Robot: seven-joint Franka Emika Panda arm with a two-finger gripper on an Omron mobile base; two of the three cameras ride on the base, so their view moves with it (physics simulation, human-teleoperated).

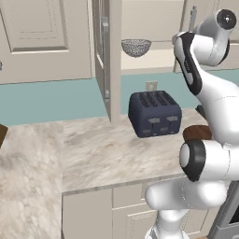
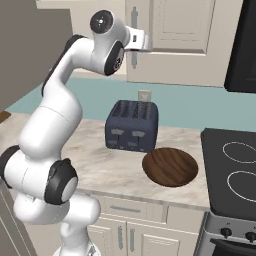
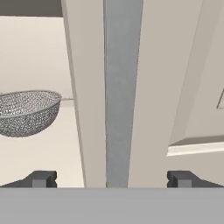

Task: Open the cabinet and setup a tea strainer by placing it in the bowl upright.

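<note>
Left base view: the cabinet's (image 1: 106,60) left door stands swung out, and the tea strainer (image 1: 136,47) sits on its shelf above the toaster (image 1: 154,113).

Right base view: the bowl (image 2: 170,166) waits on the counter (image 2: 100,160) between toaster and stove (image 2: 235,175).

Hand view: the hand (image 3: 112,179) is spread wide astride the right door's handle (image 3: 122,87), gripping nothing. Opening is likely the current step; next, close and pull, keeping clear of the door edge.
</note>
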